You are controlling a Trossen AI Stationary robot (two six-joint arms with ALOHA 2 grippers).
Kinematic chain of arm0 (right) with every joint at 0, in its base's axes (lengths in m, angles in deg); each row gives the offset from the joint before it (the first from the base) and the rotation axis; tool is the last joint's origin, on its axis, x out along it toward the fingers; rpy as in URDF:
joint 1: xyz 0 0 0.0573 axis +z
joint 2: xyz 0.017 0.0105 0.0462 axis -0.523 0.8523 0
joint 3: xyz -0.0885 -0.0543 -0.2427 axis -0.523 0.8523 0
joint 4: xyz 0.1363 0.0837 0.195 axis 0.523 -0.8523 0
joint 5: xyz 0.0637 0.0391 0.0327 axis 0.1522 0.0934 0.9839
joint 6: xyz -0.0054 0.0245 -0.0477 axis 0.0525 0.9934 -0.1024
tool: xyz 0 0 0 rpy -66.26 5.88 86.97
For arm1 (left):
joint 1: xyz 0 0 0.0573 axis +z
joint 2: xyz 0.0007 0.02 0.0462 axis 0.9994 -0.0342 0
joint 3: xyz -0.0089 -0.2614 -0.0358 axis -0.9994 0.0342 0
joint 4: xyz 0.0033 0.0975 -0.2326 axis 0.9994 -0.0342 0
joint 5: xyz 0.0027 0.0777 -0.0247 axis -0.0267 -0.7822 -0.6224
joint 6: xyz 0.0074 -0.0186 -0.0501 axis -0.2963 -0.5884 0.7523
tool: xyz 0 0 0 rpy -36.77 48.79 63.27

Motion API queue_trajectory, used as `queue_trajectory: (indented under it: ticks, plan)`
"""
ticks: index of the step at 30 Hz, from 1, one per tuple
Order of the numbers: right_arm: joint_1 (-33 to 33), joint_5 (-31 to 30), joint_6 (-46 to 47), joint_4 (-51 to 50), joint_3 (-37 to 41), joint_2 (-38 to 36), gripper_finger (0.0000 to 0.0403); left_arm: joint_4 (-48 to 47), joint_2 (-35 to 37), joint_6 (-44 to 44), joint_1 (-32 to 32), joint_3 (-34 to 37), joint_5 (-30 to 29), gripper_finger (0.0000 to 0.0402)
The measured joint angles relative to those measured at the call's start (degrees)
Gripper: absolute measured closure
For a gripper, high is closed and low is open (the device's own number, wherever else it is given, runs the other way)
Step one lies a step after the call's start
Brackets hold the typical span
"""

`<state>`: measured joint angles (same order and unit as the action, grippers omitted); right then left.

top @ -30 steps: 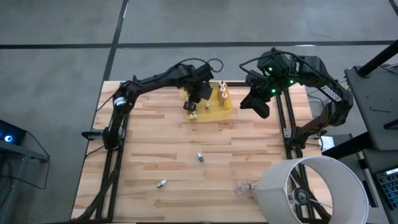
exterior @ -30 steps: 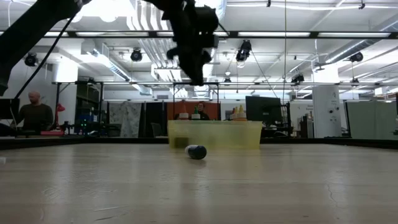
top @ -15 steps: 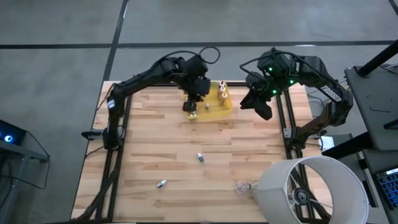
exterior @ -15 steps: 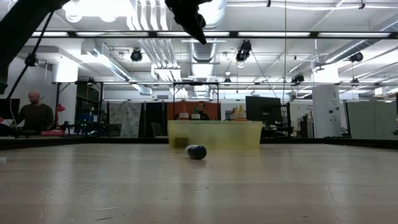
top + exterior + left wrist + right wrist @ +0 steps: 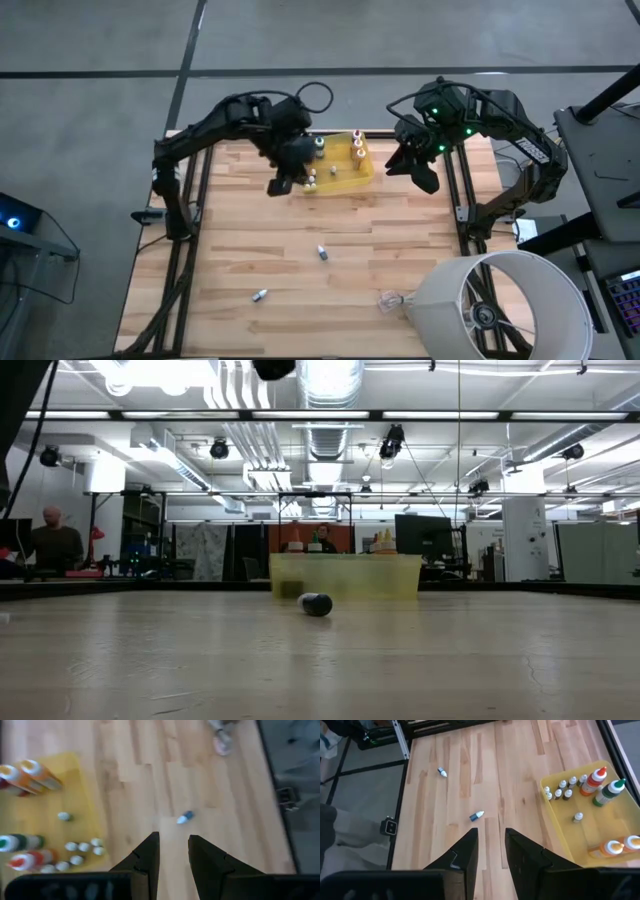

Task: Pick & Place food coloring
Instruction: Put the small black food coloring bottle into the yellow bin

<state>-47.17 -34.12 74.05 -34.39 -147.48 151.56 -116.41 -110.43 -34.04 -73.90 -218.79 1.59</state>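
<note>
Food coloring mostly sorted; two bottles loose on the bare wood.

Stray bottle (image 5: pixel 259 295) low at left, another bottle (image 5: pixel 322 252) mid-table, both lying down, well apart from the yellow tray (image 5: pixel 362 176) with the rest standing inside. Left gripper (image 5: pixel 281 186) just beside the tray's left edge, fingers slightly parted, nothing between them. Right gripper (image 5: pixel 424 176) waiting right of the tray, likewise narrowly parted and empty. Probably between picks; next, reach down-table for the nearer bottle.

2 loose bottles (image 5: pixel 322 252) on table (image 5: pixel 230 260); 1 tray (image 5: pixel 362 182).
</note>
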Motion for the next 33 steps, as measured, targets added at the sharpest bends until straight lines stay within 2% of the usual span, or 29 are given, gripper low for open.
queue_trajectory:
  ticks: [4,14,18,28,33]
  plan:
    - [0.00,0.00,-0.41,0.09,0.00,0.01,0.0314,-3.21,2.06,4.41,-2.84,0.02,1.27,0.0326]
    - [0.00,0.01,-1.07,0.07,0.02,0.02,0.0312,-3.13,5.93,16.56,-12.25,0.02,1.44,0.0326]
    - [0.00,0.02,-1.07,0.07,0.02,0.02,0.0314,-3.13,7.13,18.35,-16.33,0.02,1.33,0.0326]
    - [0.31,0.11,0.71,-0.01,0.03,0.00,0.0315,1.89,12.84,24.11,-19.52,0.06,-8.96,0.0326]
    - [1.74,0.17,1.94,-0.11,0.09,0.02,0.0310,3.37,16.45,26.26,-20.40,2.95,-11.38,0.0326]
